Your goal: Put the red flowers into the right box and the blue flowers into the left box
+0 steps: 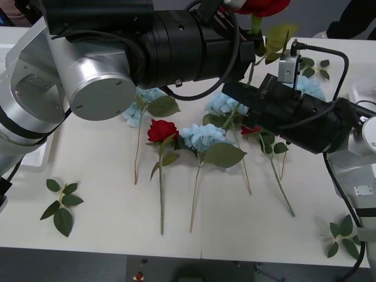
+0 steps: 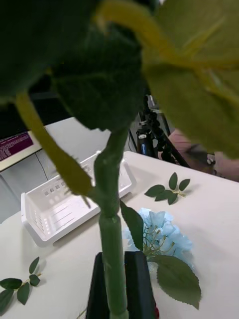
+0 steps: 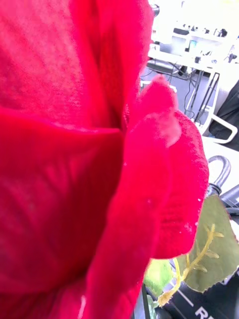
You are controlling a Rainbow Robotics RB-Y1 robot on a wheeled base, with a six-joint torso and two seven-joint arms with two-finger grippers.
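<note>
Rose bloom (image 3: 84, 149) fills the left wrist lens; right claw (image 2: 118, 286) clamps its stem (image 2: 110, 219), lifted. Left claw's state: can't tell. Next, I'd guess: carry to the smooth-rimmed right box.

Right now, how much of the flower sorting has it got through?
Little looks finished: the one box in view, the slotted box, holds no flowers. In hand: the right gripper is shut on a raised red rose's stem, its bloom held high. Left to do: two more red roses and several blue flowers lie on the table.
</note>
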